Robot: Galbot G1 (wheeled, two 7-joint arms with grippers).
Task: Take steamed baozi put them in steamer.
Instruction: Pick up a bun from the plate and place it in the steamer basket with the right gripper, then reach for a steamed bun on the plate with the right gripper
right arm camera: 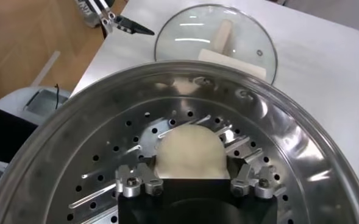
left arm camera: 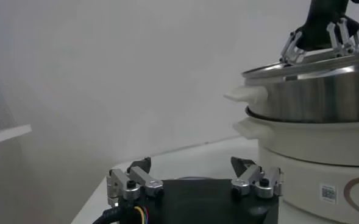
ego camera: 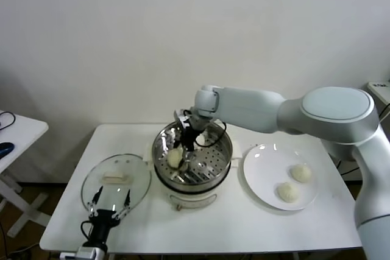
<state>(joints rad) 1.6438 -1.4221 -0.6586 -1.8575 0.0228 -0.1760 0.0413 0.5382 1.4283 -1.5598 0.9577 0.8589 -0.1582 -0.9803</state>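
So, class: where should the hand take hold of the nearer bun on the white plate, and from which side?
Come from straight above and close across the widest part of the nearer bun; its smooth dome lies flat on the open plate, apart from the other bun.

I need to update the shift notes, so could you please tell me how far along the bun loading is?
Done: two baozi lie on the perforated tray of the steamer. In hand: the right gripper is down inside the pot, jaws open either side of one bun. Left: two baozi wait on the plate. The left gripper idles, open, by the glass lid.
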